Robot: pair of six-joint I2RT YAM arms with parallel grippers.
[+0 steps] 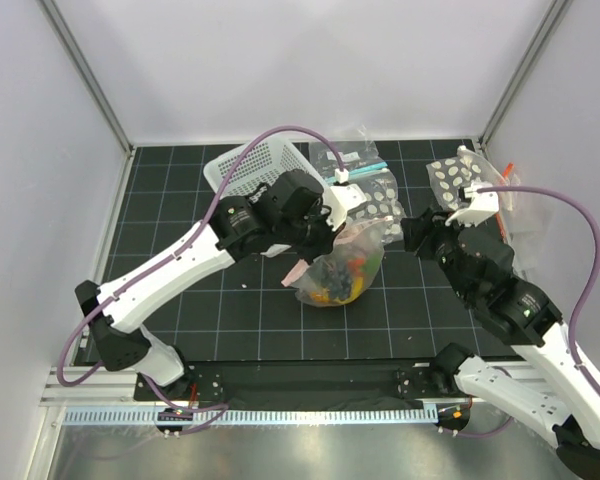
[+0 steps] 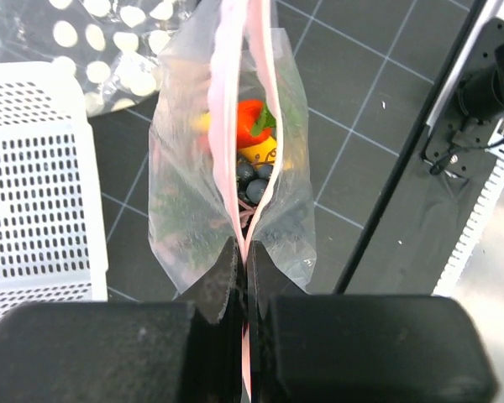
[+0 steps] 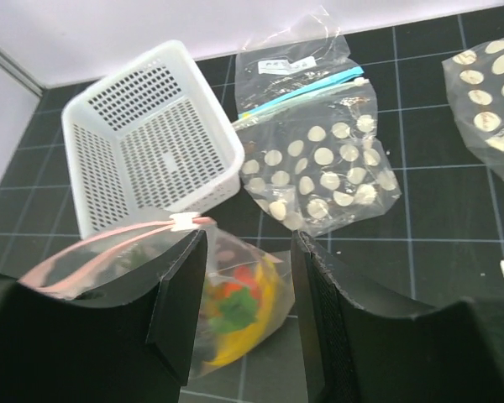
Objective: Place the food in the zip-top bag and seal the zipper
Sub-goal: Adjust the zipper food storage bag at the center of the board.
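Observation:
The zip-top bag (image 1: pixel 342 268) is a clear floppy bag that hangs from my left gripper (image 1: pixel 332 232). In the left wrist view, that gripper (image 2: pixel 244 260) is shut on the pink zipper (image 2: pixel 262 101), which runs straight away from the jaws. The food lies inside the bag: a red pepper (image 2: pixel 250 117), dark grapes (image 2: pixel 252 180), and a yellow banana (image 3: pixel 252 332) in the right wrist view. My right gripper (image 3: pixel 248 252) stands open at the bag's other end, gripping nothing. A white slider (image 3: pixel 183 221) on the zipper (image 3: pixel 109 239) sits just past its left fingertip.
A white perforated basket (image 1: pixel 255 170) stands behind the left arm. Behind the bag lie a dotted bag (image 3: pixel 319 168) and a clear bag with a teal strip (image 3: pixel 298 71). Another dotted bag (image 1: pixel 470 180) lies at the back right, by the right arm.

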